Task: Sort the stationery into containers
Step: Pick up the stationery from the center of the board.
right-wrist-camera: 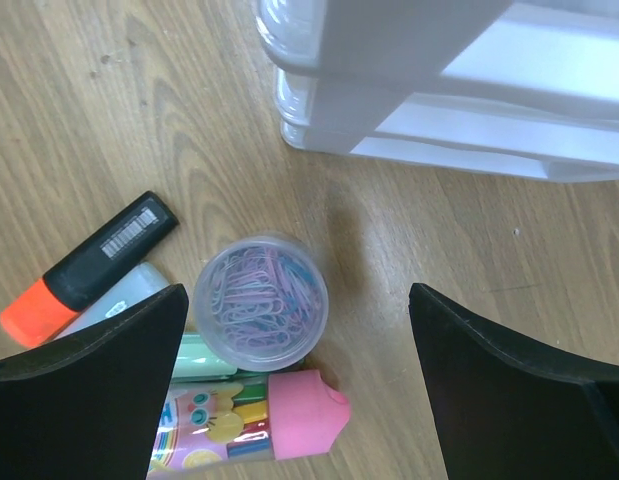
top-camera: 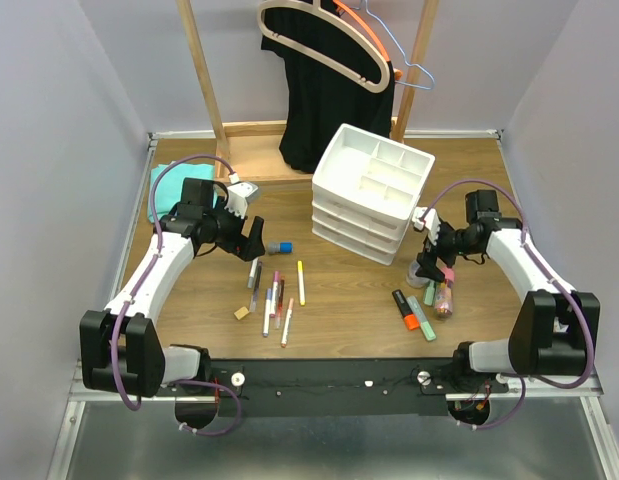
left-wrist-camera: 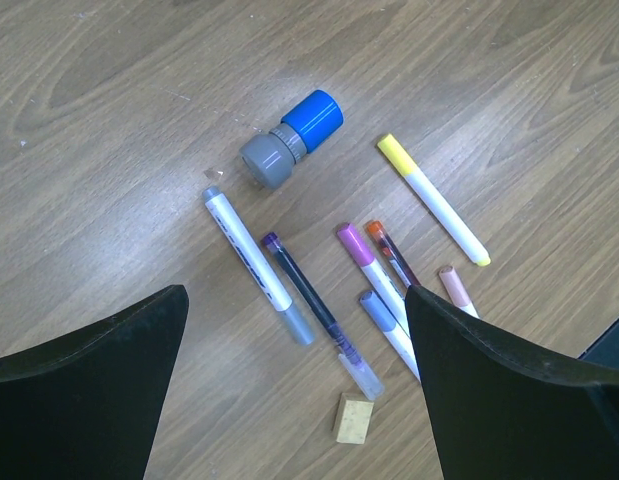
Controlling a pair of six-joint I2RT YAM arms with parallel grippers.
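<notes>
Stationery [top-camera: 274, 300] lies loose on the table [top-camera: 469, 170]: slim pens [left-wrist-camera: 254, 262], blue-capped tube [left-wrist-camera: 294, 137] and tan eraser [left-wrist-camera: 354, 417] under the left gripper [top-camera: 251, 237]; orange highlighter [right-wrist-camera: 89, 268], paper-clip tub [right-wrist-camera: 261, 297] and pink-capped bottle [right-wrist-camera: 254, 420] under the right gripper [top-camera: 429, 258], near the white organiser [top-camera: 354, 230]. Likely light, stiff, smooth, rolls easily; pinch pens mid-barrel. Both jaws wide, empty.

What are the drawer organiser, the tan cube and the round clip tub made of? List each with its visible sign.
Drawer organiser: smooth white plastic, slightly translucent at the drawer fronts, glossy rounded edges.
Tan cube: matte and grainy, cork or eraser rubber; cannot tell which.
Clip tub: likely clear plastic, since pastel clips show through.
</notes>
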